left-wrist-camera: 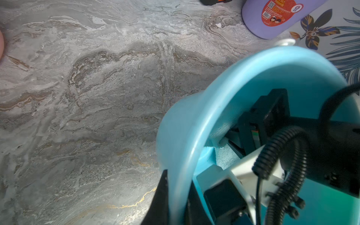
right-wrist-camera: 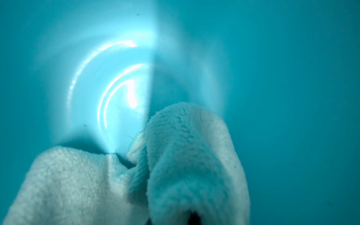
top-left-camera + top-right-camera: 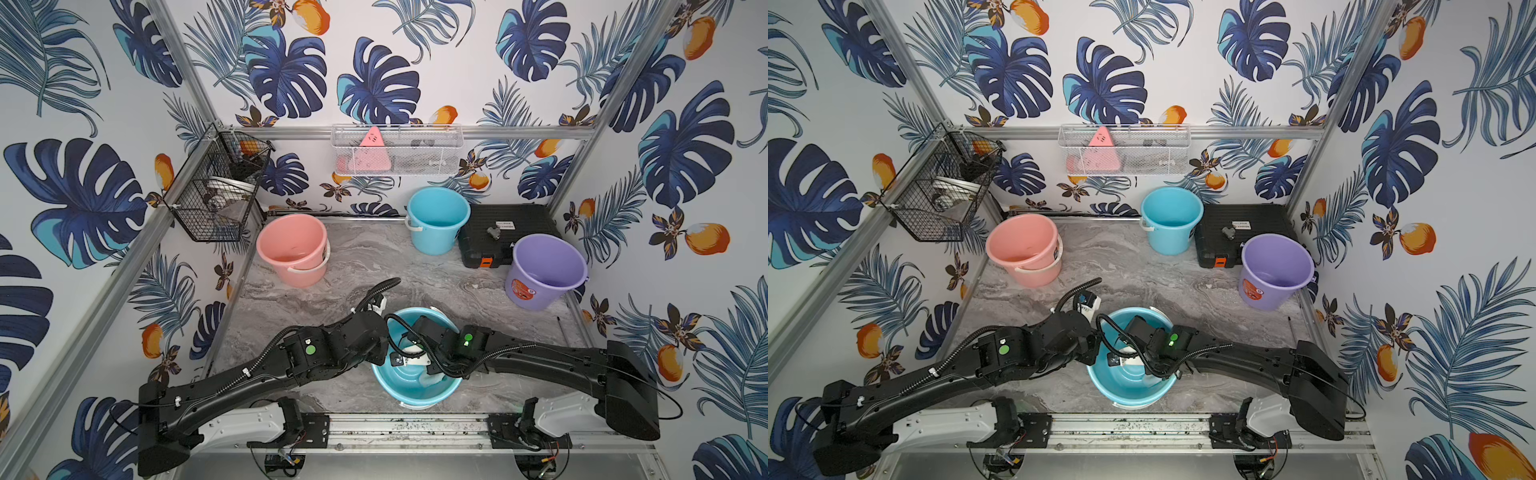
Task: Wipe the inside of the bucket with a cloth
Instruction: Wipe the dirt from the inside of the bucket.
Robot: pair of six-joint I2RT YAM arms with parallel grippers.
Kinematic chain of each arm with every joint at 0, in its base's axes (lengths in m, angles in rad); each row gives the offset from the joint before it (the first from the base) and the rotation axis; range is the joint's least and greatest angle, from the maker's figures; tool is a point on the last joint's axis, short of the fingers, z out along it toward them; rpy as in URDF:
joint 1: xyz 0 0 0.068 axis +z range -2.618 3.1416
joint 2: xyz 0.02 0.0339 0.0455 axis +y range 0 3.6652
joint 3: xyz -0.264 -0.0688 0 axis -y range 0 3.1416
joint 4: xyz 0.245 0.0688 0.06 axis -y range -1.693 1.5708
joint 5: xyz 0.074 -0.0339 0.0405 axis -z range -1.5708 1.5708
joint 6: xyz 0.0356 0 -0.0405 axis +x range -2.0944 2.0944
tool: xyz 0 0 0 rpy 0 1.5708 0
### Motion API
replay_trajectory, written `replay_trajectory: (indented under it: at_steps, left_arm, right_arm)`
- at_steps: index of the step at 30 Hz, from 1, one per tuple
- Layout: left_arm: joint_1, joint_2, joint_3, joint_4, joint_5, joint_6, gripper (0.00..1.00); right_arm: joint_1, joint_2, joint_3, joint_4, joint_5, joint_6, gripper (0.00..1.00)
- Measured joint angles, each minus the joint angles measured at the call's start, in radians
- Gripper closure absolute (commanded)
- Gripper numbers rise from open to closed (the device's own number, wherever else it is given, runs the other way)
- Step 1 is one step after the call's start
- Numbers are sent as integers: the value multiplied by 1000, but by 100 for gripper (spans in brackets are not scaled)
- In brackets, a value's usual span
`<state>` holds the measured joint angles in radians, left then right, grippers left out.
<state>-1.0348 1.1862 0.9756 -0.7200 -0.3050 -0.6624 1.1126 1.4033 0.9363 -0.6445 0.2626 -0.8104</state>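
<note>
The blue bucket (image 3: 411, 388) (image 3: 1129, 388) stands at the front middle of the marble table, between my two arms. My left gripper (image 1: 178, 181) is shut on the bucket's rim (image 1: 194, 116), one finger outside the wall and one inside. The right arm reaches down into the bucket. Its gripper (image 2: 192, 216) is shut on the fluffy pale mint cloth (image 2: 185, 155), which covers the fingers and hangs against the bucket's inner wall (image 2: 292, 78) near the bottom. A bit of the cloth (image 1: 226, 157) also shows in the left wrist view, under the right wrist.
A pink bucket (image 3: 291, 249) stands at the back left, a second blue bucket (image 3: 436, 220) at the back middle, and a purple bucket (image 3: 544, 270) at the right beside a black case (image 3: 507, 228). A black wire basket (image 3: 216, 195) and a white one (image 3: 397, 149) hang on the walls.
</note>
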Motion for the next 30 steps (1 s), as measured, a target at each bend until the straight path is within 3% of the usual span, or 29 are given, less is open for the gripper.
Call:
replay_trajectory:
  at_steps: [9, 17, 24, 30]
  left_arm:
    - [-39, 16, -15, 22, 26, -10, 100]
    - [-80, 48, -19, 34, -14, -29, 100]
    - [-105, 57, -25, 45, -56, -44, 100]
    - [-121, 58, -27, 47, -83, -53, 100]
  right_arm:
    - [-45, -1, 16, -157, -378, 68, 100]
    - [-103, -23, -70, -54, -690, 82, 100]
    - [-108, -53, -155, 197, -741, 158, 100]
    - [-106, -100, -240, 484, -639, 239, 100]
